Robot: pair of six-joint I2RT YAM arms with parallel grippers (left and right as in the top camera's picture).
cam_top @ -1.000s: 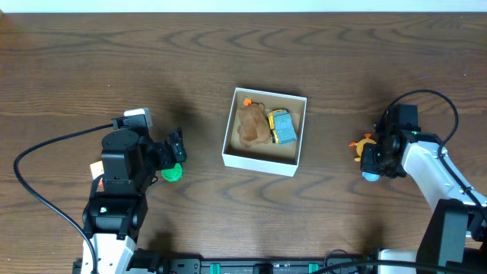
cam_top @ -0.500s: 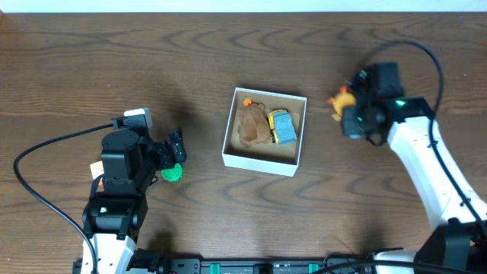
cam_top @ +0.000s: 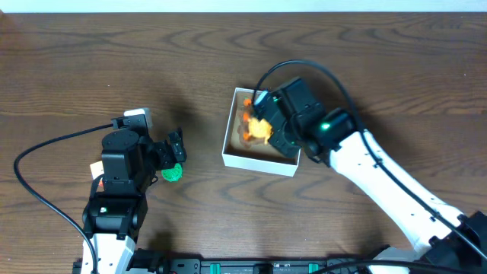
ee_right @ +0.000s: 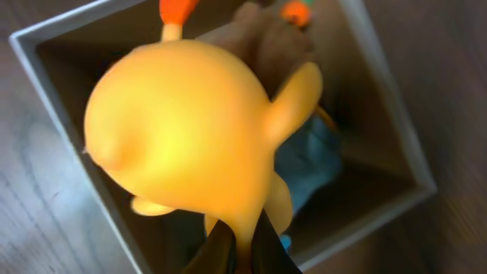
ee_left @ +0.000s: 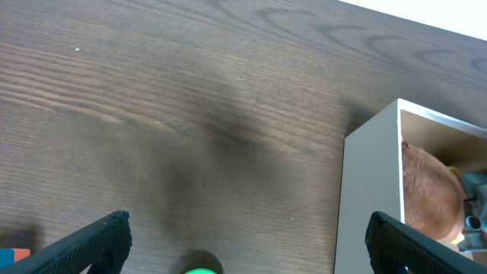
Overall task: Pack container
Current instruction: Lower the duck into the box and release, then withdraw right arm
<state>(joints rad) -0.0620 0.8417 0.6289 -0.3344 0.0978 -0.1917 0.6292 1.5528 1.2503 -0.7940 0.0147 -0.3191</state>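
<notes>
The container (cam_top: 259, 160) is a small white box with a tan inside, at the table's middle. It holds a brown plush toy (cam_top: 245, 134) and a blue toy (ee_right: 308, 160). My right gripper (cam_top: 268, 128) is shut on a yellow-orange toy (ee_right: 190, 129) and holds it over the container (ee_right: 46, 84). My left gripper (cam_top: 176, 152) is open, well above the table, with a green ball (cam_top: 172, 173) between its fingers (ee_left: 103, 240). The ball's top shows in the left wrist view (ee_left: 202, 270), and the container's white wall (ee_left: 369, 198) is at the right.
The dark wooden table (cam_top: 91, 68) surrounds the container. The right arm (cam_top: 380, 183) stretches from the lower right across to the container. A black cable (cam_top: 46, 148) loops at the left by the left arm.
My right gripper has carried the yellow-orange toy from the right side of the table leftward to over the container. The left arm and the green ball have not moved.
</notes>
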